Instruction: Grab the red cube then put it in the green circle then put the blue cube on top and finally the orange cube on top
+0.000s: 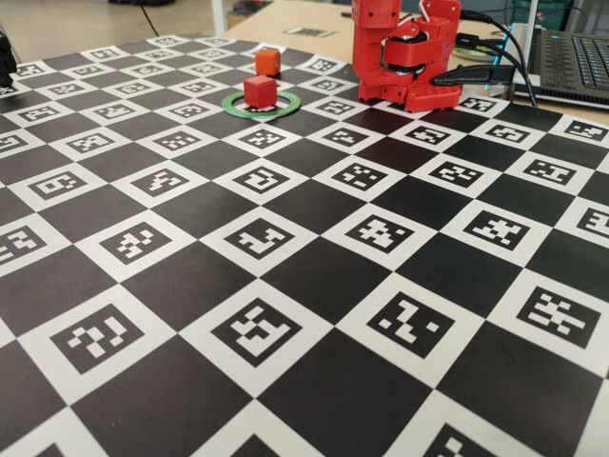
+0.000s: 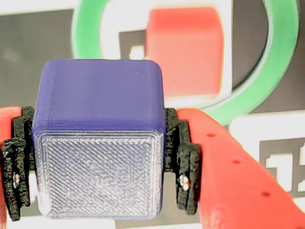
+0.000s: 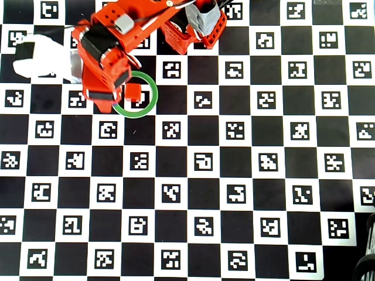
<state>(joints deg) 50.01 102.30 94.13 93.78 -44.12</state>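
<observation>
1 blue cube [image 2: 99, 143] in pincer [image 2: 100, 162], above red cube [image 2: 185, 57].

The red cube [image 1: 259, 91] sits flat inside the green circle [image 1: 288, 106], a thin flat ring near the top centre of the fixed view; in the overhead view both show up in the upper left, cube [image 3: 133, 92] toward the ring's [image 3: 150, 103] left side. The orange cube [image 1: 268, 61] rests just above the ring in the fixed view, clear of it. The blue cube [image 2: 99, 143] fills the lower left of the wrist view, pinched on both sides, with the blurry red cube [image 2: 185, 55] and ring [image 2: 281, 57] above it.
</observation>
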